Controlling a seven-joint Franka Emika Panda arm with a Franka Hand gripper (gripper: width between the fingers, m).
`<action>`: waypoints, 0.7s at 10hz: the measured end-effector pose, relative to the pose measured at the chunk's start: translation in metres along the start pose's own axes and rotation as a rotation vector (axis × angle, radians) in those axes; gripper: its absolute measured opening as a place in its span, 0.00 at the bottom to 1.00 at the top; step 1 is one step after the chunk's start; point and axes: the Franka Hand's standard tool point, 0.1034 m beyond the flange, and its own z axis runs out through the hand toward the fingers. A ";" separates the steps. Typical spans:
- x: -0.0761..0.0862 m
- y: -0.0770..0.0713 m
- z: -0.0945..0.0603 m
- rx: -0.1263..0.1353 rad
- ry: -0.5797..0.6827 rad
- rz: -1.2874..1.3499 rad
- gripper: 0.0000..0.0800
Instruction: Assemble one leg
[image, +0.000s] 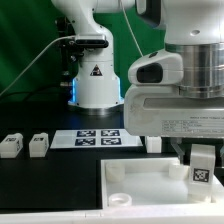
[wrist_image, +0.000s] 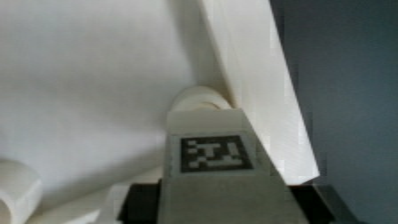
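While clamped between the fingers (wrist_image: 139, 200), the leg (wrist_image: 217, 150) stands upright.

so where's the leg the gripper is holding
In the exterior view's lower right, the leg hangs in the gripper, over the large flat white piece.

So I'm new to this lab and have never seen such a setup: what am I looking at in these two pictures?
It is a white robot arm with a two-finger gripper. The exterior view comes from a camera off the arm; the wrist view from a camera on the wrist, looking down past the fingers. The gripper holds the leg, a small white block with a black-and-white tag, over the large flat white piece. In the wrist view the leg is close to a round corner socket. On the dark table lie three more small blocks and the marker board.
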 end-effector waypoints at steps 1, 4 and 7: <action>0.002 0.002 0.000 0.024 -0.008 0.131 0.37; -0.003 -0.002 0.003 0.071 -0.012 0.668 0.37; -0.007 -0.002 0.003 0.125 -0.021 1.004 0.37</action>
